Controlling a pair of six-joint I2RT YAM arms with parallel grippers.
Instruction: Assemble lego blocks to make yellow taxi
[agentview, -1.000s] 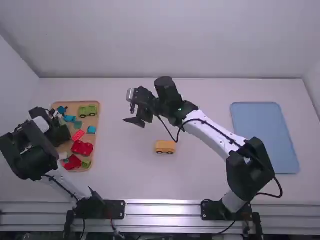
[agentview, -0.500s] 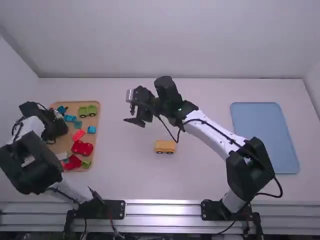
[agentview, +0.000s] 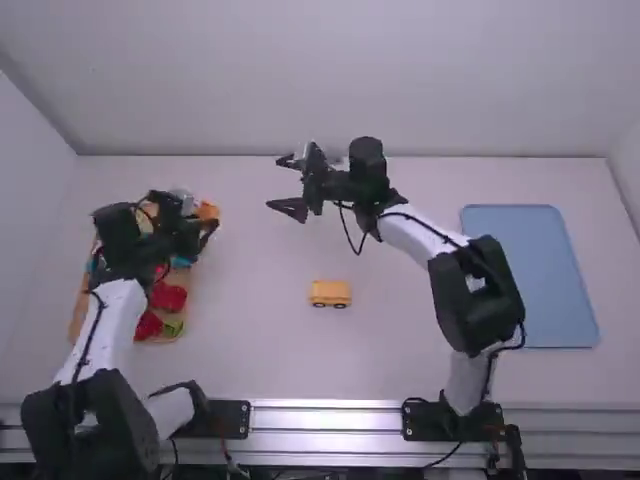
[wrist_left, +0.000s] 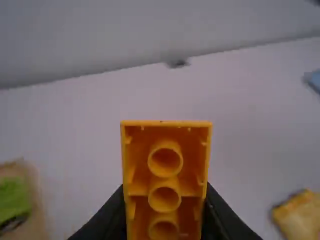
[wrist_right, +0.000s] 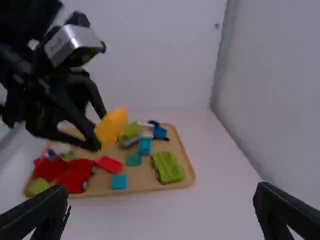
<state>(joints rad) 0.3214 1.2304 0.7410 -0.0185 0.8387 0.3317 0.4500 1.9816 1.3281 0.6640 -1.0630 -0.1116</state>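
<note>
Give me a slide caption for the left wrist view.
Left hand gripping a yellow block, its hollow tubes facing the camera, above the white table.

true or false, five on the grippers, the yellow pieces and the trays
1. The left gripper holds a yellow brick. True.
2. The right gripper is shut. False: its fingers are apart.
3. A green car is in the wooden tray. True.
4. The yellow wheeled piece is in that tray. False: it stands on the table.
5. The blue tray holds a brick. False: it is empty.
</note>
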